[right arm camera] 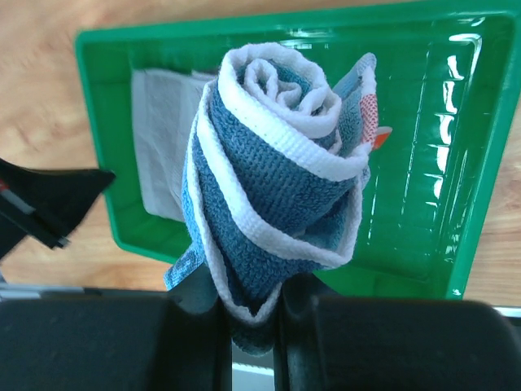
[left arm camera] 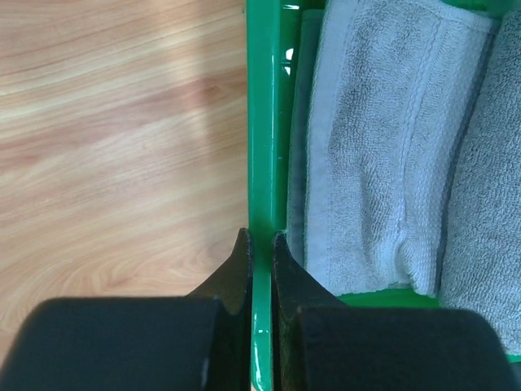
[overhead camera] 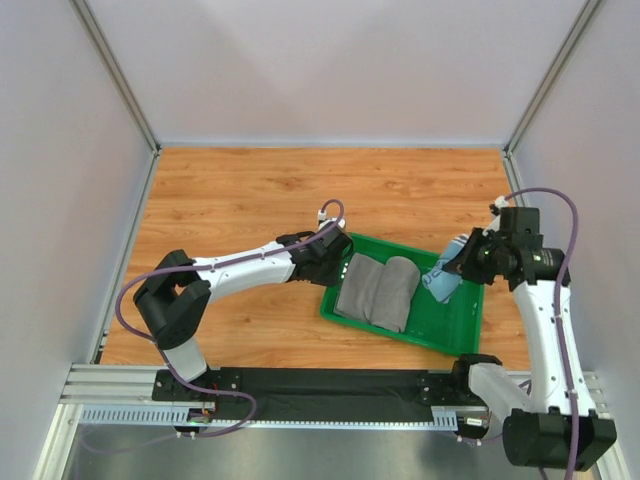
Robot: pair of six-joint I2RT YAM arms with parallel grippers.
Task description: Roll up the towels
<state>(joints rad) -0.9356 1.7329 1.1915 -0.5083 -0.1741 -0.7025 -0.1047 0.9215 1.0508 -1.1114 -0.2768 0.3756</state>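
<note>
Right gripper (right arm camera: 254,314) clamped on rolled blue towel (right arm camera: 277,187), held over the tray (right arm camera: 423,204). Left gripper (left arm camera: 259,243) pinches the tray rim. Grey towels (overhead camera: 378,290) lie rolled inside. Risk: the loose outer flap unwinds on release.

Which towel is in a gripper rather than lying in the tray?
The blue towel, rolled and white-edged, is clamped in the right gripper over the tray. The two grey towels lie side by side in the tray.

My top camera looks down from 6 o'clock over the whole worktop (overhead camera: 250,200), while both wrist cameras sit close, sharing the green tray (overhead camera: 452,318) with it.
</note>
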